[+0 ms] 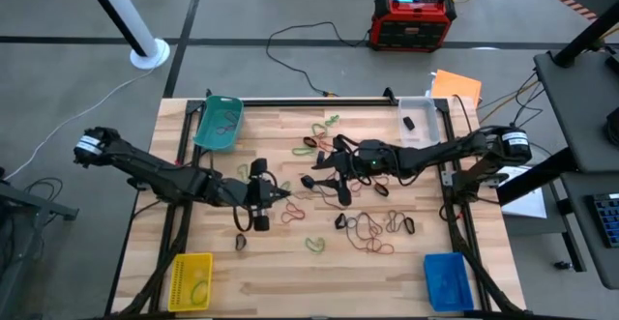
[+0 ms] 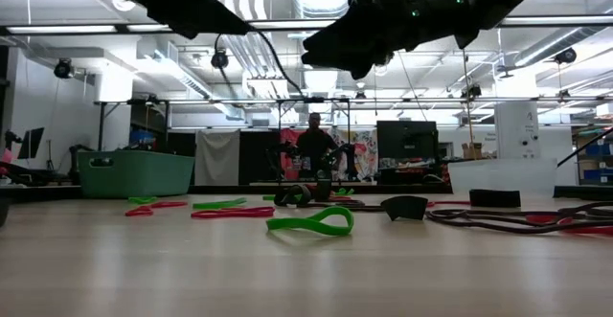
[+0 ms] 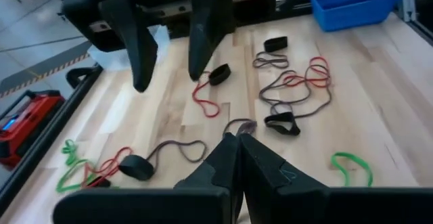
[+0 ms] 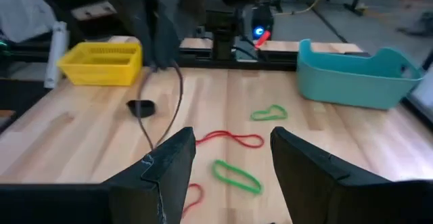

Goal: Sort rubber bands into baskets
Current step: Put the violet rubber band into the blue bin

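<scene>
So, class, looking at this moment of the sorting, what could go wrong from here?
1. The band dangling from the shut left gripper is thin; it could slip out or catch loose ones.
2. The open right gripper sits close opposite; the arms could bump.
3. The tangled bands may lift together.

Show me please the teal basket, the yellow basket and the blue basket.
teal basket (image 1: 219,124), high view, inner floor.
yellow basket (image 1: 190,280), high view, inner floor.
blue basket (image 1: 448,280), high view, inner floor.
</scene>
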{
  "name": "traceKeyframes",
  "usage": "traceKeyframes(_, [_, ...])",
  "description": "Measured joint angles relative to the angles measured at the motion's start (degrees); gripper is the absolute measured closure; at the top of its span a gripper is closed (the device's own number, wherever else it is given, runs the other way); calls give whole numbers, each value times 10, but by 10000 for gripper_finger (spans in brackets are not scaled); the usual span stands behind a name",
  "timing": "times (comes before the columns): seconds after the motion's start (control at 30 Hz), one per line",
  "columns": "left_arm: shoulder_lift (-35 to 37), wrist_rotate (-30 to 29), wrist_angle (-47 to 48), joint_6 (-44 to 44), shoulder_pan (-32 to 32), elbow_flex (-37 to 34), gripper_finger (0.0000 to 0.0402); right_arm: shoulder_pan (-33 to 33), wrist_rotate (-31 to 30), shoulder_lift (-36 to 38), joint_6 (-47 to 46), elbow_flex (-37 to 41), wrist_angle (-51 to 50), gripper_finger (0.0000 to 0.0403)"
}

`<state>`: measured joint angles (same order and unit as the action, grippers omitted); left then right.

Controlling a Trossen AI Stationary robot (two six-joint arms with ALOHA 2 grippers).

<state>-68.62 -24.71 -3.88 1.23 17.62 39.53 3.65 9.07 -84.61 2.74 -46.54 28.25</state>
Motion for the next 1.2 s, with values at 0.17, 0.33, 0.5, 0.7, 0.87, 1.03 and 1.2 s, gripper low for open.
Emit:
traceKeyframes(0.17, [0, 0, -39, -2, -2, -25, 401, -4, 19, -9, -21, 0, -6, 213])
traceKeyframes(0.33, [0, -1, -70, -4, -3, -41, 401, -4, 19, -11, -28, 0, -5, 213])
traceKeyframes(0.5, [0, -9, -73, -4, -8, -39, 401, -5, 19, -17, -43, -9, 0, 184])
traceKeyframes(0.7, [1, -9, -100, 0, -26, -37, 401, -19, 20, -57, -24, -25, 25, 137])
traceKeyframes(0.87, [1, -9, -116, 0, -36, -37, 401, -22, 64, -99, -22, -64, 26, 126])
traceKeyframes(1.03, [1, -8, -142, -2, -36, -37, 401, -23, 77, -155, -20, -112, 26, 128])
traceKeyframes(1.2, [0, -7, -145, -4, -36, -37, 401, -23, 107, -202, -12, -160, 18, 128])
